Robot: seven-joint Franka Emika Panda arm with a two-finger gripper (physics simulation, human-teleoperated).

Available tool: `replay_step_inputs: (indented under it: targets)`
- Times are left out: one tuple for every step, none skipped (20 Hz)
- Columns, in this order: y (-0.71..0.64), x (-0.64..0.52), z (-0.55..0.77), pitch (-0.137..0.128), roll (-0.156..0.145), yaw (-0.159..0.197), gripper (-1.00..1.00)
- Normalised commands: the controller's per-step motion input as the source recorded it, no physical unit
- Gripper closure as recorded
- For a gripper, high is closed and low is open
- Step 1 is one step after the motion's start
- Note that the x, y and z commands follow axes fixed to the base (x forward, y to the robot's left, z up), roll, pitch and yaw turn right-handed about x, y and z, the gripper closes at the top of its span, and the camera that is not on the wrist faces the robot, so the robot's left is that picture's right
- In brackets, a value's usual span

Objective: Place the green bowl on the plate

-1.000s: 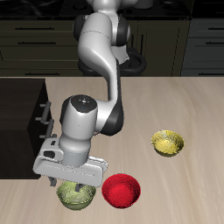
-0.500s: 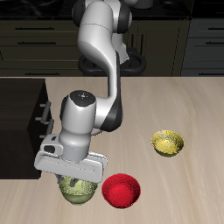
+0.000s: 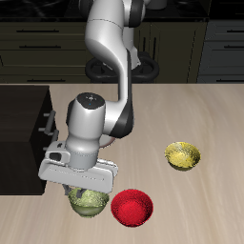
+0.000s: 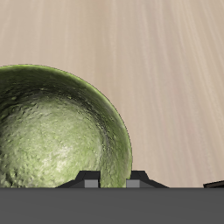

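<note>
The green bowl, olive with a pale speckled inside, hangs under my gripper near the table's front edge. The gripper is shut on the bowl's rim and holds it slightly above the table. In the wrist view the bowl fills much of the frame, and the fingertips sit at its rim. The plate shows only in part in the exterior view; it is mostly hidden behind the arm.
A red bowl sits right beside the green bowl near the front edge. A yellow bowl lies farther off, mid-table. A black box stands at the table's side, behind the gripper.
The gripper has risen a little with the green bowl in it and shifted slightly toward the red bowl. The red and yellow bowls have not moved.
</note>
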Motion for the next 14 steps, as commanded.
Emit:
replay_step_inputs:
  targets:
    - [0.14, -0.38, 0.78, -0.130, -0.007, 0.210, 1.00]
    - [0.00, 0.00, 0.00, 0.000, 0.000, 0.000, 1.00]
    - [0.11, -0.25, 0.76, -0.107, 0.061, 0.066, 1.00]
    - [0.02, -0.11, 0.23, -0.027, 0.007, 0.085, 1.00]
    - [-0.17, -0.16, 0.34, 0.031, -0.031, -0.057, 1.00]
    - [0.04, -0.12, 0.33, -0.040, -0.005, 0.046, 1.00]
    - [0.05, -0.28, 0.74, -0.139, 0.039, 0.061, 1.00]
    - [-0.03, -0.26, 0.73, -0.064, 0.003, 0.061, 1.00]
    - [-0.06, -0.17, 0.35, -0.063, -0.031, 0.050, 1.00]
    - [-0.02, -0.14, 0.27, 0.000, 0.000, -0.048, 1.00]
    - [-0.09, -0.05, 0.36, -0.073, 0.007, 0.017, 1.00]
    - [0.16, -0.22, 0.48, -0.063, 0.056, 0.011, 1.00]
    - [0.00, -0.11, 0.29, -0.057, -0.010, 0.023, 1.00]
    - [-0.06, -0.13, 0.31, -0.018, -0.051, -0.010, 1.00]
